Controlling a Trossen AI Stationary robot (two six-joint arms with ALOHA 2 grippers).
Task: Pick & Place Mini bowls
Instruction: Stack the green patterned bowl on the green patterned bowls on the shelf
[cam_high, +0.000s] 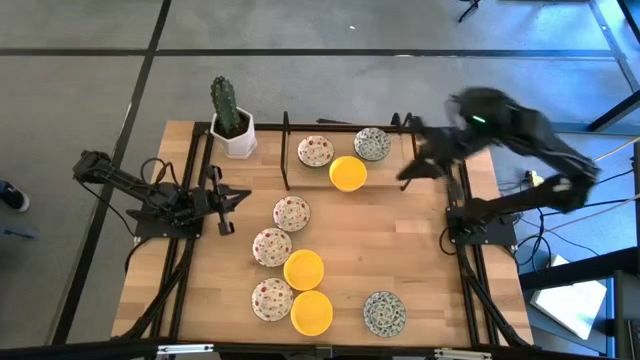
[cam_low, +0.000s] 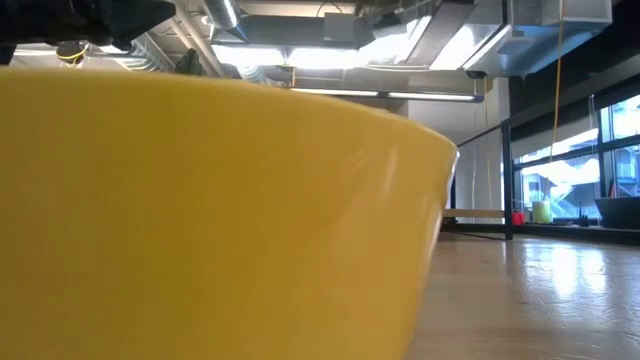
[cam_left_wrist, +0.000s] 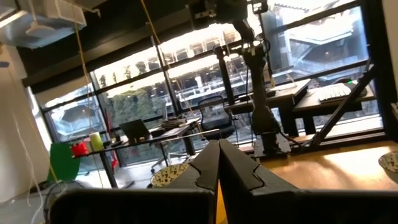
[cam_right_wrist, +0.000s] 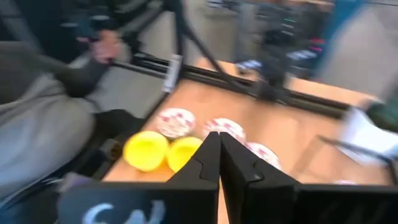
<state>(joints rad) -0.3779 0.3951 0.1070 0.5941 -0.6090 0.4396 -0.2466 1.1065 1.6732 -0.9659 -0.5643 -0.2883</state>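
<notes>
Wooden table (cam_high: 400, 260), both grippers closed, empty

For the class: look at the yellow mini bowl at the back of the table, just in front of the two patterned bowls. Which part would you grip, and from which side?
Grip the rim of the yellow mini bowl, coming straight down from above. It sits upright, open side up, so one finger can probably go inside the wall and one outside. Choose the front edge: the red-speckled bowl and the grey-green patterned bowl crowd its back edge.

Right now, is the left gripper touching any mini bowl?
Apart. The high view shows the left gripper, shut, at the table's left edge, with bare wood between it and the nearest floral bowl.
</notes>
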